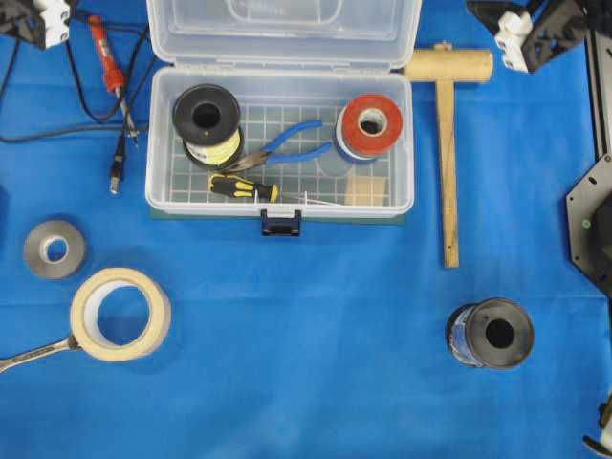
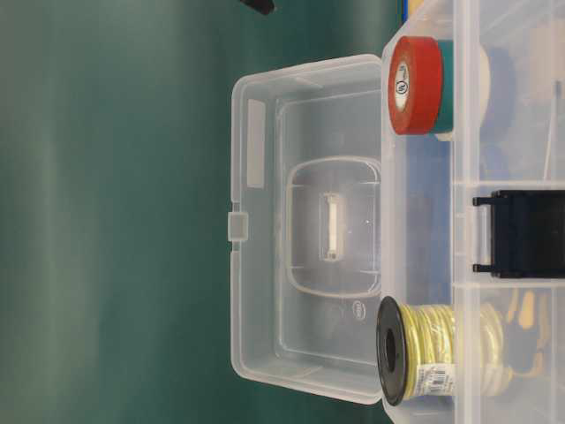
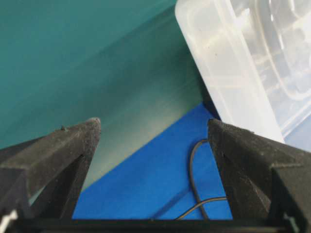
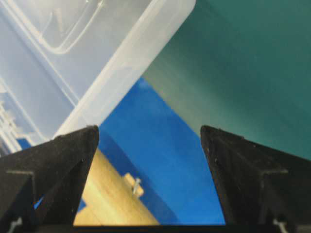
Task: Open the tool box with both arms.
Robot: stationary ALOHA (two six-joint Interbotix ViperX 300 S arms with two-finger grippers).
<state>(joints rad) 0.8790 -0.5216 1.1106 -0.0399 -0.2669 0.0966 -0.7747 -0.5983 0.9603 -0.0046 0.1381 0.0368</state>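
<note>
place: robot lab workbench | desk (image 1: 316,382): blue cloth cover | backdrop (image 2: 115,212): plain teal wall | clues: mallet (image 1: 447,143), tape rolls (image 1: 120,314), soldering iron (image 1: 105,57), wire spools (image 1: 490,333) between both arms' jaws

Tool box (image 1: 280,196): large clear plastic case on green base, upper middle of the blue cloth. Lid (image 1: 284,32) swung fully back on the far hinge, standing open; moulded handle recess seen through it from table level. Dark blue latch (image 1: 281,224) hangs at the front wall's centre. Interior exposed.

Left gripper (image 3: 154,130): black pointed fingers spread wide, empty, beside the lid's left corner. Right gripper (image 4: 149,132): same, fingers wide, empty, off the lid's right corner.
</note>
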